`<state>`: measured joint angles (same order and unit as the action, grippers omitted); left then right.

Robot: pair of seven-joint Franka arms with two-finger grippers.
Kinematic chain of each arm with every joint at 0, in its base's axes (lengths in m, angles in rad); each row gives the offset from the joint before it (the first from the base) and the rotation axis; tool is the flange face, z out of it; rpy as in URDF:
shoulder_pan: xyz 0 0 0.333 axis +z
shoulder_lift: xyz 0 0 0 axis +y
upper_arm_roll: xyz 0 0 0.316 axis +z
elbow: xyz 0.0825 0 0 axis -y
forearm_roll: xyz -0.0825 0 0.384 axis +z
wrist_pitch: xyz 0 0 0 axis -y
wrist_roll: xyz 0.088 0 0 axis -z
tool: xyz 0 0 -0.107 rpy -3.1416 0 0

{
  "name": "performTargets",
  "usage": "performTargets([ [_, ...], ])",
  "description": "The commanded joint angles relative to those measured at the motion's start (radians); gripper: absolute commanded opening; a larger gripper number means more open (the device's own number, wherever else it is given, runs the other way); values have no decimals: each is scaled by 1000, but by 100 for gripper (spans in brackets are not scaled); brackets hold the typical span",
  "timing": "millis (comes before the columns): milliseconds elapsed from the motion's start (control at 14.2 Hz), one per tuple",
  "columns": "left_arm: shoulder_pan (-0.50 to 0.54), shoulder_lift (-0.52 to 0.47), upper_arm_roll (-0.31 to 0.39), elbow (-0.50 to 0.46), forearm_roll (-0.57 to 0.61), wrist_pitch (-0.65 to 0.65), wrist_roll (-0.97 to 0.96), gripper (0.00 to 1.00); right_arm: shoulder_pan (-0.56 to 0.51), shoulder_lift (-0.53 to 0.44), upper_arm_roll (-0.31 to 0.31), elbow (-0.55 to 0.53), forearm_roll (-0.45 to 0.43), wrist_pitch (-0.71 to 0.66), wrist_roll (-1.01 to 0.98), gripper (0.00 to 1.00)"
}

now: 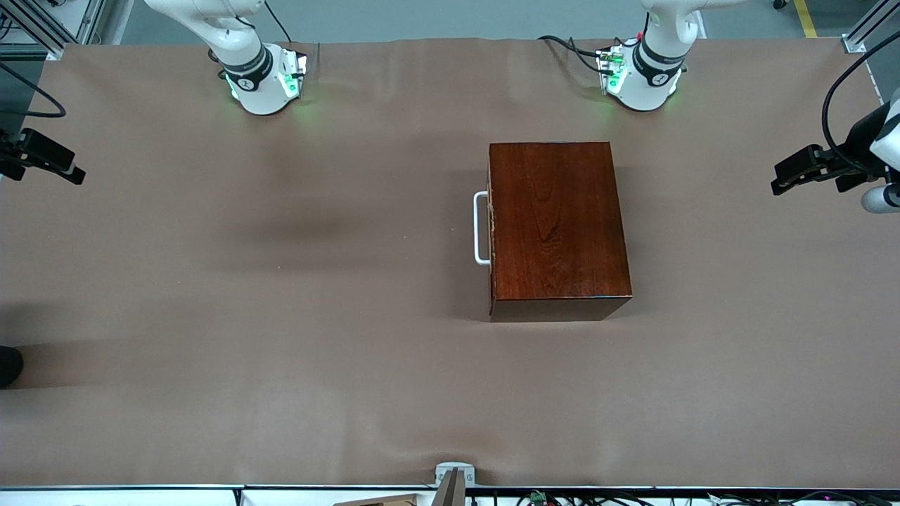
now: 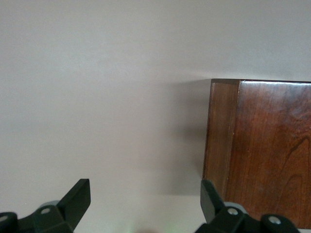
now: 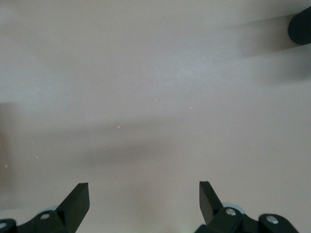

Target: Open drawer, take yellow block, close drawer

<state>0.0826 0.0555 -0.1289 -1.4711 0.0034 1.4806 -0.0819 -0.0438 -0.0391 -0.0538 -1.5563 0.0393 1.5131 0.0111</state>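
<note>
The dark red-brown wooden box (image 1: 555, 225) stands on the table in front of the left arm's base. Its drawer (image 1: 491, 232) is pushed in flush, and the white U-shaped handle (image 1: 479, 228) faces the right arm's end of the table. The yellow block is hidden. My left gripper (image 1: 782, 176) hangs open at the left arm's end of the table. In the left wrist view the left gripper (image 2: 146, 194) holds nothing and a corner of the box (image 2: 262, 145) shows beside one finger. My right gripper (image 1: 49, 172) hangs open over bare table at the right arm's end, and the right gripper (image 3: 144, 194) is empty.
A brown cloth (image 1: 281, 316) covers the whole table. A dark round object (image 1: 8, 365) pokes in at the table's edge at the right arm's end and shows as a dark blob (image 3: 301, 26) in the right wrist view. Both arm bases (image 1: 264, 81) stand along the edge farthest from the front camera.
</note>
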Motion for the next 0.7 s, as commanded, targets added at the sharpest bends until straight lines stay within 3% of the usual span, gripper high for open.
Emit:
performTargets([
  [0, 3, -13, -5, -12, 1, 6, 10, 100, -21, -2, 14, 7, 5, -11, 12, 100],
  [493, -9, 3, -6, -11, 0, 12, 4, 100, -22, -2, 12, 4, 5, -11, 13, 100],
  [633, -50, 47, -30, 44, -5, 12, -18, 100, -28, -2, 12, 5, 5, -10, 13, 100],
])
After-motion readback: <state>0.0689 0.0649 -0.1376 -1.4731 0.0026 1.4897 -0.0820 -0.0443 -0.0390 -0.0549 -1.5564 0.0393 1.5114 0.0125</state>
